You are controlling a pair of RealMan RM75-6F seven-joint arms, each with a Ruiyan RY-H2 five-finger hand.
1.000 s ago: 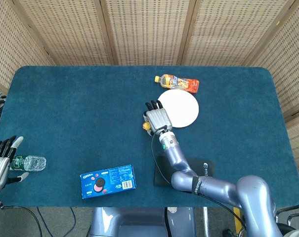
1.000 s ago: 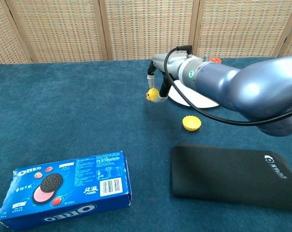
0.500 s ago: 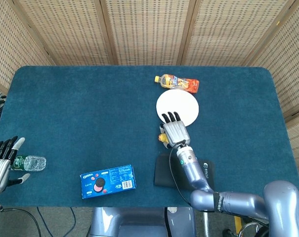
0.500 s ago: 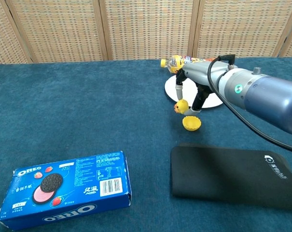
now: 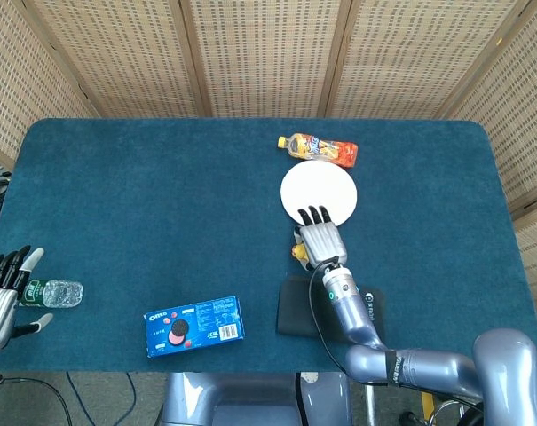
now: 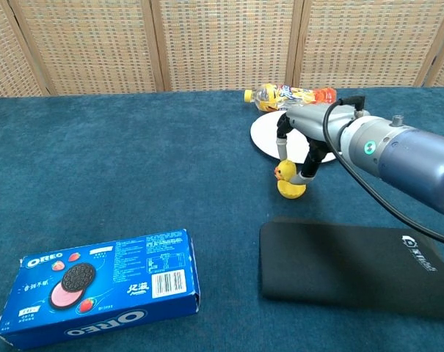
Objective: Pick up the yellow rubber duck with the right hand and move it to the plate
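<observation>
The small yellow rubber duck (image 6: 284,171) hangs just above the table, pinched between the fingers of my right hand (image 6: 304,132). It is at, or touching, the top of a yellow scalloped cap (image 6: 291,190) lying on the cloth. From the head view the right hand (image 5: 321,240) covers most of the duck (image 5: 297,253), which peeks out at its left side. The white plate (image 6: 264,136) lies just beyond the hand, its near rim right behind the duck. My left hand (image 5: 2,291) rests at the table's left edge with its fingers spread, holding nothing.
An orange drink bottle (image 5: 319,149) lies behind the plate (image 5: 319,188). A black pad (image 6: 357,268) lies in front of the right hand. A blue Oreo box (image 6: 108,284) sits at the near left. A clear water bottle (image 5: 53,292) lies beside the left hand.
My right hand carried the duck from left of the plate to its near side and lowered it to the top of the yellow cap. The left hand stayed put.
</observation>
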